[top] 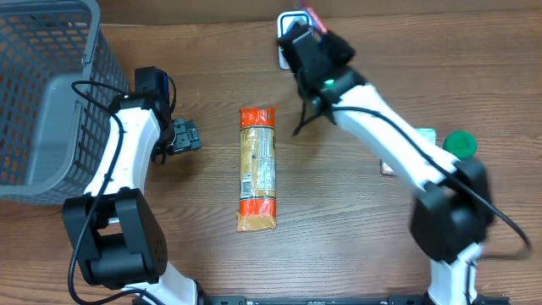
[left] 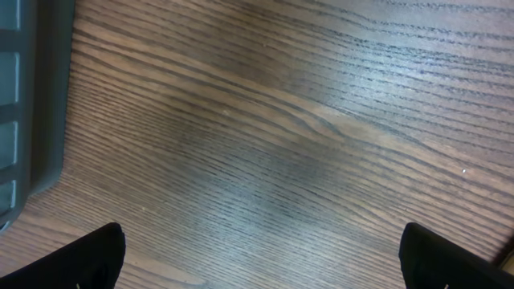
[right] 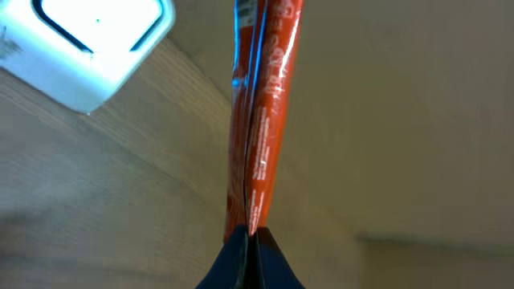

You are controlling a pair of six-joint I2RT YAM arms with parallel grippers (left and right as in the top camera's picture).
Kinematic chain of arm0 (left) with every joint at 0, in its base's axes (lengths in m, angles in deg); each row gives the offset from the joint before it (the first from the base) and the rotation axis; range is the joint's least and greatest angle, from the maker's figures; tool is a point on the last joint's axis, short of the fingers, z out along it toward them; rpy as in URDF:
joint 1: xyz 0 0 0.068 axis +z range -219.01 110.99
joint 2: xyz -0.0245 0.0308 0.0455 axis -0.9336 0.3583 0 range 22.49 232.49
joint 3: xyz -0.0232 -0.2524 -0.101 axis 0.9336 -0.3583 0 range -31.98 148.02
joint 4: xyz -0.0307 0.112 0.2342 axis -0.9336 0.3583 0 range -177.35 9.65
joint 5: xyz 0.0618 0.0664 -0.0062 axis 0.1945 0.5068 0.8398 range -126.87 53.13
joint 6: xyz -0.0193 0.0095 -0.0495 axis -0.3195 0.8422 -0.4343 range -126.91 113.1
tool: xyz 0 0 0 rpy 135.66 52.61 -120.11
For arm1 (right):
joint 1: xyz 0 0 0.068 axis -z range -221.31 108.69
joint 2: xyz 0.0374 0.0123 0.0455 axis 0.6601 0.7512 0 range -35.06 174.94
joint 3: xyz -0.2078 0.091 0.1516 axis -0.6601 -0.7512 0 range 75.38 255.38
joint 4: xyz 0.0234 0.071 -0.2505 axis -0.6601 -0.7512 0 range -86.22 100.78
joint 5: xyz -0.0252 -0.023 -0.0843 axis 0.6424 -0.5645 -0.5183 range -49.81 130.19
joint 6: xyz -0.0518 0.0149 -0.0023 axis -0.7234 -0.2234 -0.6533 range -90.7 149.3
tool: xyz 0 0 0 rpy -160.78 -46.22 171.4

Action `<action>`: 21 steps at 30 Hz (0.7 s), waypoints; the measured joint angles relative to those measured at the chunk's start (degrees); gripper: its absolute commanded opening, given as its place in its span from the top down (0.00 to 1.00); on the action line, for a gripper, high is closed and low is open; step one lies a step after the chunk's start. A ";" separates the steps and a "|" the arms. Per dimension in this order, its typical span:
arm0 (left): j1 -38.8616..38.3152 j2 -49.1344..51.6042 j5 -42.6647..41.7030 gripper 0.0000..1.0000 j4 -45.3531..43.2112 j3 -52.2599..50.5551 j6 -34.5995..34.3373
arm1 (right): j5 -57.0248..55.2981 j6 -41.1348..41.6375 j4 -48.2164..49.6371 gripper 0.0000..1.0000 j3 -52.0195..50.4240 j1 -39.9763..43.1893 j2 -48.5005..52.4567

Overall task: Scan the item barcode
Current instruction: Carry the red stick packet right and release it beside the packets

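Right gripper [right: 250, 239] clamps a red packet [right: 261, 120] beside the white scanner [right: 96, 40] at the table's [top: 339, 229] far edge; left gripper [left: 261, 261] hangs spread wide by the basket [top: 42, 93].

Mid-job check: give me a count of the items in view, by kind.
Orange packets: 2 (lying packet; held packet in right claw)
White scanner: 1
Grey basket: 1
Green-capped item, partly hidden: 1
White item, partly hidden: 1
Total: 6
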 measured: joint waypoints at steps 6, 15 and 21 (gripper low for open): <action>0.00 0.00 0.04 0.00 -0.02 0.00 0.00 | 2.40 24.20 -25.16 0.96 0.98 2.14 -6.12; 0.00 0.00 0.02 0.00 0.00 0.00 0.00 | 12.57 48.48 -43.21 0.96 -4.13 9.77 -5.73; 0.00 0.00 0.02 0.00 0.00 0.00 0.00 | 15.69 52.63 -43.60 0.96 -11.61 13.60 -5.66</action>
